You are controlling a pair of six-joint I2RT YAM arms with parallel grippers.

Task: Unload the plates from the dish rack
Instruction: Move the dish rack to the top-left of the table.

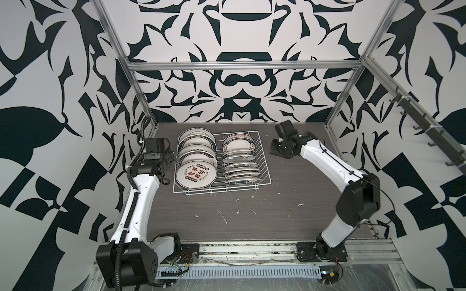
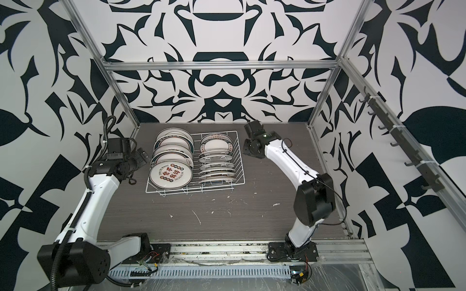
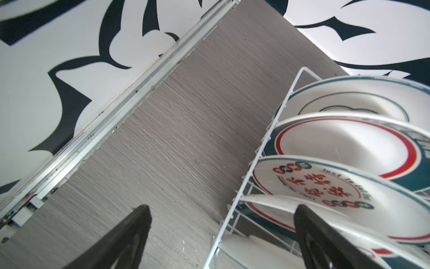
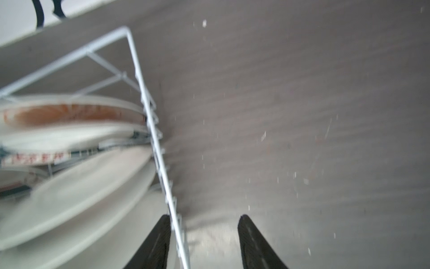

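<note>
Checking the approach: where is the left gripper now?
In a top view the left gripper is open at the dish rack's left side, straddling its rim beside the left-row plates.

Left side: your white-shelled, black-jointed left arm (image 1: 138, 201) is bent at the elbow, forearm reaching forward, wrist turned inward. Its black two-fingered left gripper (image 3: 223, 207) is spread wide and grips nothing.

Right side: your matching right arm (image 1: 325, 158) stretches forward and inward. Its black right gripper (image 4: 204, 216) angles down, jaws partly apart, nothing held.
</note>
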